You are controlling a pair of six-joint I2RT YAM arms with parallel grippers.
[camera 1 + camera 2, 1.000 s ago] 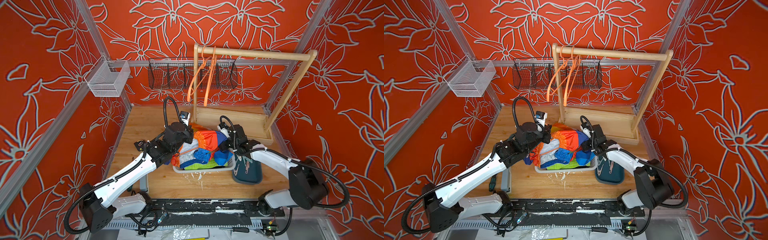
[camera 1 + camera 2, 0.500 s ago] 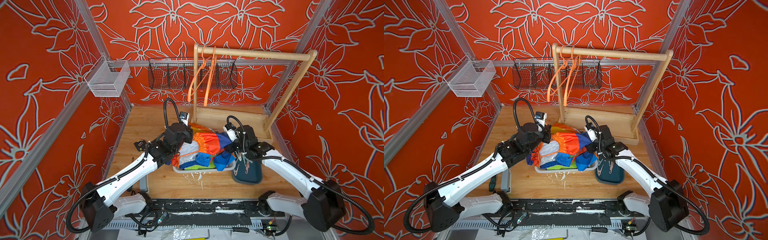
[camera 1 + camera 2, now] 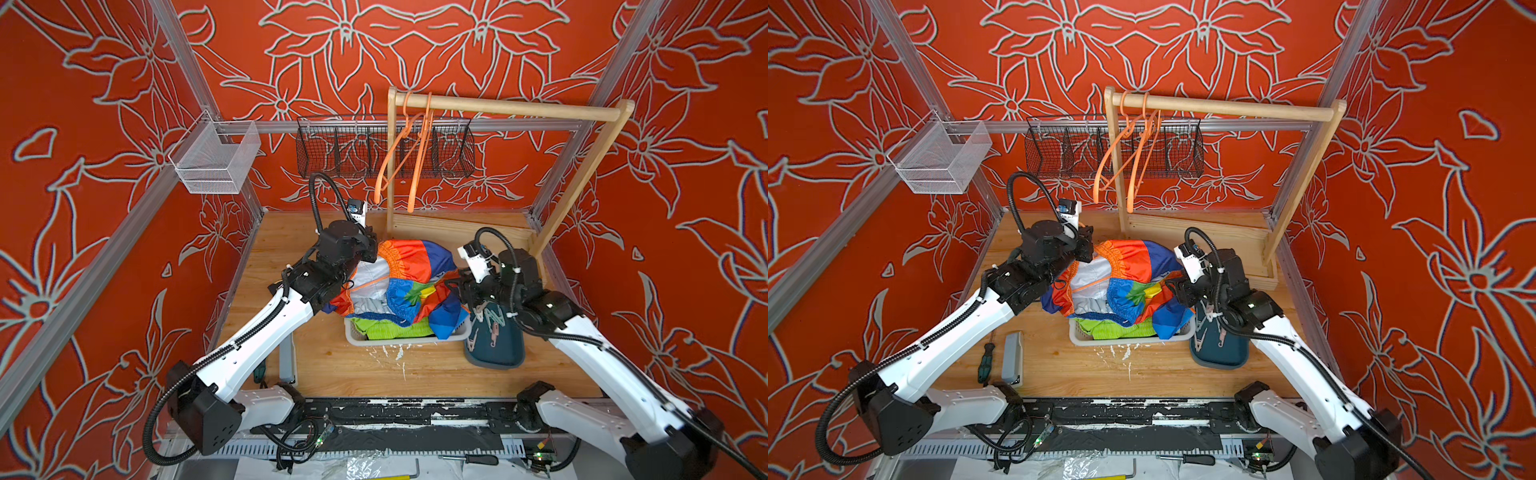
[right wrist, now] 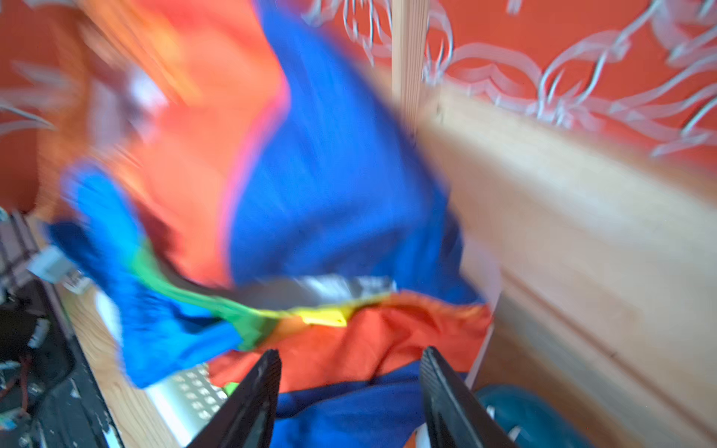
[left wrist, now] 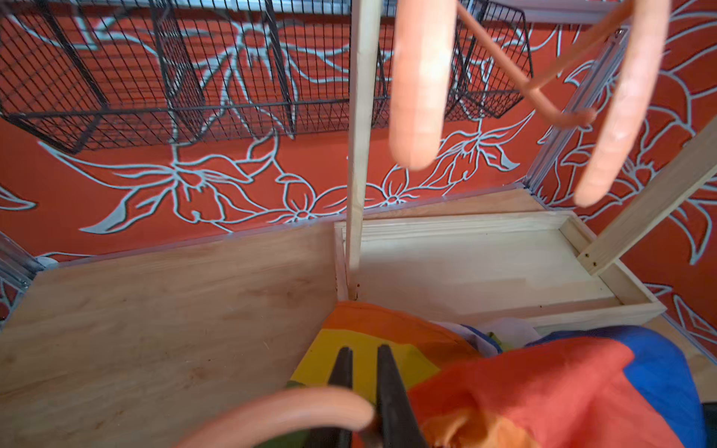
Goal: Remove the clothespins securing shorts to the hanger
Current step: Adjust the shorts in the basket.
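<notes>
In both top views the rainbow shorts hang bunched above a white basket that holds lime green shorts. The left gripper meets their orange waistband on the left. The right gripper sits just beside their blue right edge, above the far end of a dark teal tray in which several loose clothespins lie. Two spare orange hangers hang on the wooden rail behind. A top view also shows a green-handled screwdriver and a grey block on the table by the left arm. The left wrist view adds what those hide: the left gripper has its fingers pinched almost together on the curved hook of an orange hanger, with the shorts' yellow and orange panels right under and beside them. The right wrist view is blurred, yet it shows the right gripper with jaws standing wide and nothing between them. The shorts' orange and blue fabric lies just past the fingertips, and the tray's teal corner is beside one finger. Whether a clothespin sits on the shorts there, the blur does not let me tell.
</notes>
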